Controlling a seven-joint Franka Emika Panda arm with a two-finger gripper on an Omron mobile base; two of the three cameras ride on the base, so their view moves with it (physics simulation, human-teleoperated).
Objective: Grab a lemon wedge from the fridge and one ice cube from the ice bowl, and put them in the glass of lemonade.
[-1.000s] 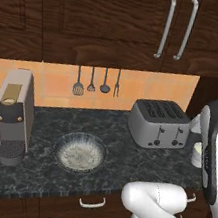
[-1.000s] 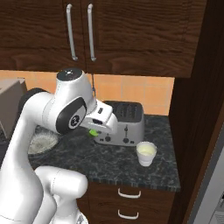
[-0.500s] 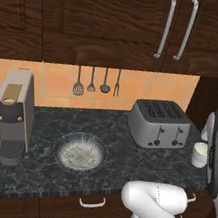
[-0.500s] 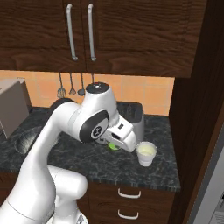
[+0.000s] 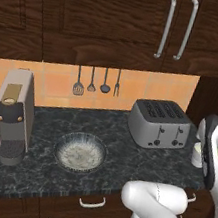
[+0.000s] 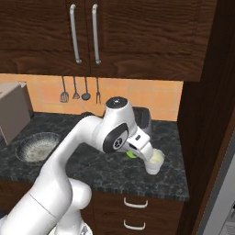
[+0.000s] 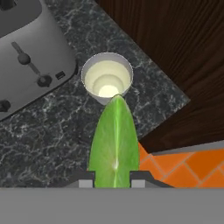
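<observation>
My gripper (image 7: 113,177) is shut on a tiny green wedge (image 7: 114,144), whose tip points at the glass of lemonade (image 7: 107,81). The glass is a small whitish cup with pale yellow liquid, standing upright on the dark counter beside the toaster. In the right base view the gripper (image 6: 134,153) hangs just left of the glass (image 6: 154,161), with the green wedge (image 6: 131,155) showing under the hand. The ice bowl (image 5: 79,151) sits mid-counter, far to the left. The lemon wedge is the green wedge in my gripper. A light-grey strip of the fridge (image 6: 227,193) shows at the far right.
A grey toaster (image 5: 159,122) stands at the back, left of the glass (image 5: 197,153). A tall coffee machine (image 5: 12,114) is at the far left. A dark wood panel (image 6: 206,114) walls the counter's right end. Utensils (image 5: 92,80) hang on the backsplash.
The arm has swung right and down across the toaster, bringing the gripper and its green wedge close to the glass of lemonade. The glass and bowl have not moved.
</observation>
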